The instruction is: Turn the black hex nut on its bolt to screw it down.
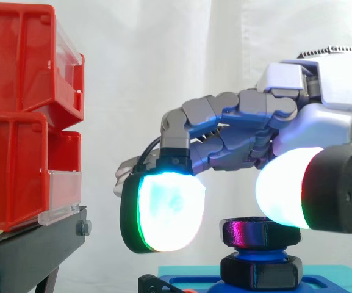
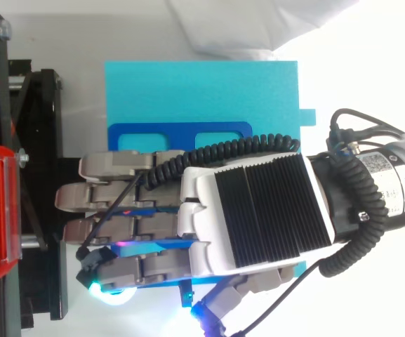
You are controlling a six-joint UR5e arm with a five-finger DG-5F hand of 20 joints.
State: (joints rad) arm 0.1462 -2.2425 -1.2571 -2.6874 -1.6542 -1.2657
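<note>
Under the palm, low in the side view, the black hex nut [image 1: 258,232] is sitting up on its blue bolt [image 1: 253,250], w/ a bit of thread showing betw. it and a second black hex piece [image 1: 261,273] lower down, so we're reckoning it's got turns left to go. We're calling this the approach/grasp step, not turning yet: the hand [image 1: 322,116] is hovering just over the nut w/ its fingers spread apart, clamping nothing. One glowing fingertip pad [image 1: 166,210] is hanging to the nut's left w/ a clear gap, and the thumb pad [image 1: 282,186] is overlapping the nut's top right edge, tho we can't tell if it's touching. Next move, imo, is needing the hand to drop a touch and pinch across opposite flats before any wrist twist. Further out, the bolt is standing on a blue fixture [image 2: 181,126] on a cyan base [image 2: 202,91], and red bins [image 1: 17,116] on a black stand [image 1: 29,244] are sitting off to the left.
</note>
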